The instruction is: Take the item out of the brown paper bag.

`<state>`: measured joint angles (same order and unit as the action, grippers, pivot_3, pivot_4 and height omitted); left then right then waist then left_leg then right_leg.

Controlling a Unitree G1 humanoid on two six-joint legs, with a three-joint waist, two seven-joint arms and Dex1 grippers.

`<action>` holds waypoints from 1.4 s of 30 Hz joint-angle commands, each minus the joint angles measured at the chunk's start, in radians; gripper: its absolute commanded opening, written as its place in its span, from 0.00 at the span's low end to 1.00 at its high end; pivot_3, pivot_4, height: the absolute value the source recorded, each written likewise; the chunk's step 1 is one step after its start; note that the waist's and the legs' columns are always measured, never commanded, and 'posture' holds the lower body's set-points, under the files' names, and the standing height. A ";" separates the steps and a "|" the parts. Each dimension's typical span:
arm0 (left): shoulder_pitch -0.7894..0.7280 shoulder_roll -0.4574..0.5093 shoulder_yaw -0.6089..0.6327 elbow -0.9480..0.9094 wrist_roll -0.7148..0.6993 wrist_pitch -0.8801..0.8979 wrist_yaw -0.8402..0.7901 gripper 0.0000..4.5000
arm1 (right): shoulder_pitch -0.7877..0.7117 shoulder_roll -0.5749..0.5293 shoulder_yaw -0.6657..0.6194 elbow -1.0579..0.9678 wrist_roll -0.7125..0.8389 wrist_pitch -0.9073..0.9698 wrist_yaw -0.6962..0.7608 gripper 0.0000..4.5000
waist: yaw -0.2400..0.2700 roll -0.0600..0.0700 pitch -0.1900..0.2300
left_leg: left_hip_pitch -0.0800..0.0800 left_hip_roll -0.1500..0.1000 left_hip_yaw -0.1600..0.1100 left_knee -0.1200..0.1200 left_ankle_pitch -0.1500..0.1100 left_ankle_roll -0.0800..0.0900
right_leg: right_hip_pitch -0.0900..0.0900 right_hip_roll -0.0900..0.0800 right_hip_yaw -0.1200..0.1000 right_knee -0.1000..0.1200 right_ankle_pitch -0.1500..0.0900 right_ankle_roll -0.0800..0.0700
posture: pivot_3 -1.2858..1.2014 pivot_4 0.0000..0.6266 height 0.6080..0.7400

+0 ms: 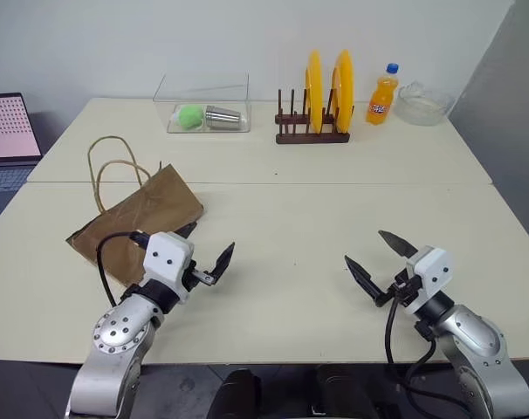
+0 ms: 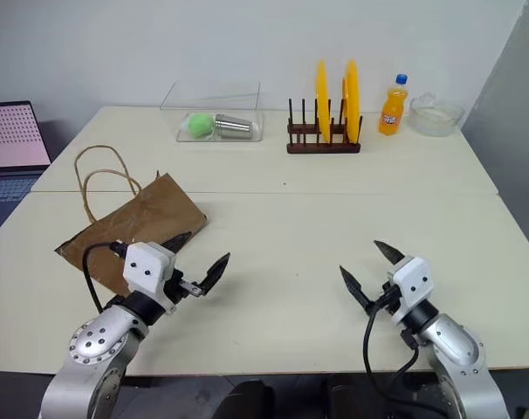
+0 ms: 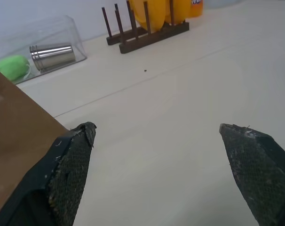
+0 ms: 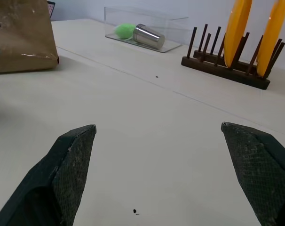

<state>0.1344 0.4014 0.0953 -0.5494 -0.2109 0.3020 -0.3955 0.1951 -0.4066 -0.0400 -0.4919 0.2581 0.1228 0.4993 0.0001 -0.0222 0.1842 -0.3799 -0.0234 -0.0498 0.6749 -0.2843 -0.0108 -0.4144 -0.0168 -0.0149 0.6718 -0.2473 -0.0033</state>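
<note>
The brown paper bag (image 1: 147, 214) lies flat and creased on the left side of the table, its cord handles (image 1: 110, 170) looped toward the back. The item is hidden; nothing dark or red shows at the bag. My left gripper (image 1: 209, 243) hovers open at the bag's near right corner, pointing right of it over bare table; the bag's edge (image 3: 15, 127) shows beside one finger (image 3: 69, 165). At the front right, my right gripper (image 1: 365, 247) is open and empty, well away from the bag (image 4: 20, 37).
Along the back stand a clear box (image 1: 203, 109) holding a green ball and a steel cup, a wooden rack with yellow plates (image 1: 315, 109), an orange soda bottle (image 1: 382, 94) and a glass bowl (image 1: 424, 103). A laptop (image 1: 7, 140) sits far left.
</note>
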 commanded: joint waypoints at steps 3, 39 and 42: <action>0.000 0.001 -0.013 -0.015 0.032 -0.035 0.008 0.99 | -0.017 -0.001 -0.013 -0.006 0.009 -0.031 0.011 1.00 | 0.000 0.000 0.000 | 0.000 0.000 0.000 0.000 0.000 0.000 | 0.000 0.000 0.000 0.000 0.000 0.000 | 0.52 0.24 1.00; 0.205 -0.089 0.255 -0.273 -0.081 0.057 0.129 0.99 | -0.465 -0.146 0.104 0.039 0.303 0.225 0.382 1.00 | -0.002 -0.001 0.001 | 0.000 0.000 -0.001 0.000 0.000 0.000 | 0.001 0.000 -0.001 -0.001 0.000 0.000 | 0.52 0.24 1.00; 0.256 -0.059 0.360 -0.356 -0.179 0.132 0.113 0.99 | -0.548 -0.164 0.116 0.088 0.333 0.250 0.462 1.00 | -0.002 -0.001 0.002 | 0.000 0.000 -0.003 0.000 0.000 0.000 | 0.002 0.000 -0.003 -0.004 0.000 0.000 | 0.52 0.24 1.00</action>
<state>0.3818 0.3202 0.3919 -0.8355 -0.3326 0.4067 -0.2757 -0.3302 -0.5623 0.0749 -0.4081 0.5574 0.3630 0.9184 -0.0018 -0.0234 0.1858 -0.3800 -0.0233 -0.0533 0.6743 -0.2844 -0.0107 -0.4115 -0.0167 -0.0188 0.6664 -0.2471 -0.0032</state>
